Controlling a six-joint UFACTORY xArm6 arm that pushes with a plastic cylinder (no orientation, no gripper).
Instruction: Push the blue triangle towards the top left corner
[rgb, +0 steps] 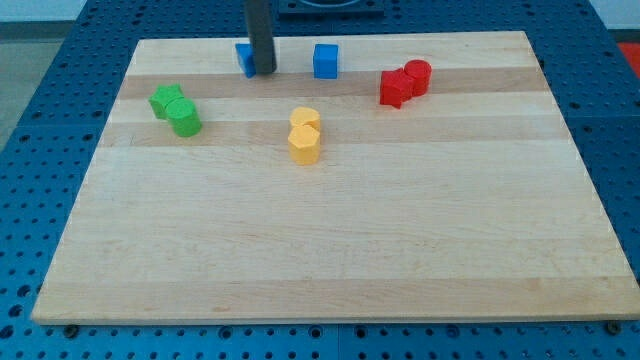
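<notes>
A blue block (243, 58), which I take to be the blue triangle, sits near the view's top edge of the wooden board (330, 260), left of centre; the rod hides most of it, so its shape does not show. My tip (264, 72) rests against the block's right side. A second blue block, a cube (325, 61), stands further to the view's right along the same top edge.
A green star (166, 100) and a green cylinder (185, 120) touch each other at the left. Two yellow blocks (304, 135) stand together in the middle. Two red blocks (404, 82) stand together at the upper right.
</notes>
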